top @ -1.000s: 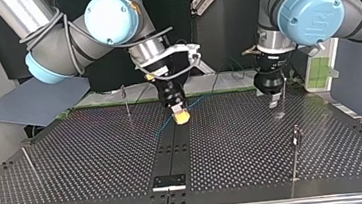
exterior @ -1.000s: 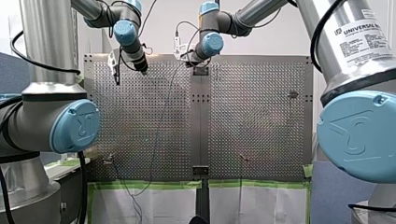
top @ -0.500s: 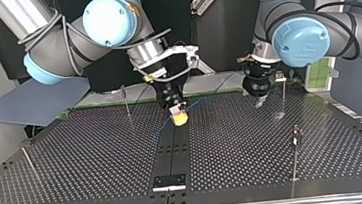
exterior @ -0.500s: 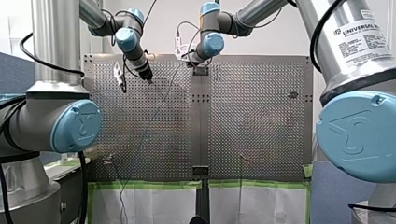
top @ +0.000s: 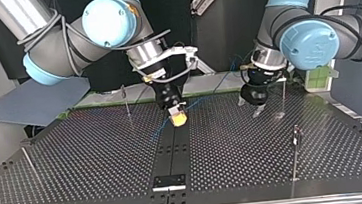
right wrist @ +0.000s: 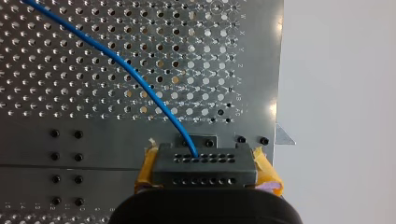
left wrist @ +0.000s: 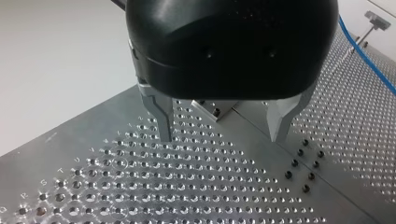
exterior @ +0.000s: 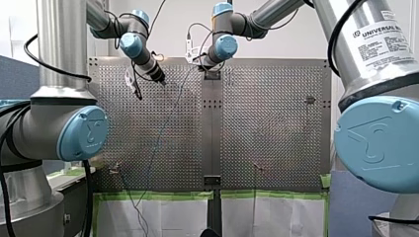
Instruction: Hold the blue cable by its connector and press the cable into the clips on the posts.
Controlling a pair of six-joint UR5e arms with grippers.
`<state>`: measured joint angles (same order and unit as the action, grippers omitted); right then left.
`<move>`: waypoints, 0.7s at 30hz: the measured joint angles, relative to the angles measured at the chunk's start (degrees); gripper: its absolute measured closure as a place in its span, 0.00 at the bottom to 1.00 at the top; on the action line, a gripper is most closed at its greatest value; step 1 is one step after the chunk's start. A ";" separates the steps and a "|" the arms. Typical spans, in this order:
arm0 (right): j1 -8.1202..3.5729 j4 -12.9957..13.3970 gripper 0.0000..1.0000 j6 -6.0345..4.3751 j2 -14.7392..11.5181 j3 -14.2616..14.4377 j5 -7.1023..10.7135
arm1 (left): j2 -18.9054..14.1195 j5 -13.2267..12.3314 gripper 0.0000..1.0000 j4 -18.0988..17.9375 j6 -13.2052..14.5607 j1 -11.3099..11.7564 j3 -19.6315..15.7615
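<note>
In the right wrist view my right gripper (right wrist: pixel 205 163) is shut on the black connector (right wrist: pixel 204 169), gripped between its yellow pads (right wrist: pixel 267 171). The blue cable (right wrist: pixel 140 79) leaves the connector and runs ahead over the perforated plate. In the top view this gripper (top: pixel 178 117) hangs low over the table's middle strip, with the cable (top: pixel 194 102) trailing behind it. My left gripper (left wrist: pixel 222 135) is open, its metal fingers (left wrist: pixel 161 121) spread over bare holes with nothing between them. In the top view it (top: pixel 252 106) hovers beside a thin post (top: pixel 284 94). In the front view the cable (exterior: pixel 168 113) slants down toward the near edge.
More thin posts stand on the table: one at the top view's left (top: pixel 125 100), one near the right front (top: pixel 295 138), one toward the left edge (top: pixel 29 164). A clipped post (left wrist: pixel 373 21) and the cable (left wrist: pixel 369 60) show beside my left gripper. Green tape (exterior: pixel 158 196) lines the near edge.
My left arm has swung toward the table's middle, away from the post at the top view's right, and tilted. My right gripper has stayed almost still with the connector.
</note>
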<state>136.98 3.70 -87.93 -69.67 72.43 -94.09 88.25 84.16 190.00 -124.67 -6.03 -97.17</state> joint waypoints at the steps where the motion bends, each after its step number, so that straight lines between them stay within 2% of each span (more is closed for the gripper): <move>1: 0.00 0.00 1.00 0.00 0.00 0.01 -0.01 | 0.01 -0.50 0.02 -0.07 -0.50 0.10 0.01; 11: 0.00 -0.03 1.00 0.16 0.02 0.01 0.02 | 1.90 -5.12 0.02 0.24 -5.12 0.59 0.29; 21: -0.14 0.00 1.00 0.43 0.04 0.03 -0.13 | 2.44 -9.91 0.02 0.22 -10.09 0.83 0.66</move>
<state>136.85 3.70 -87.51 -69.63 72.46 -94.22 90.69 74.25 190.22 -134.76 -5.21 -96.50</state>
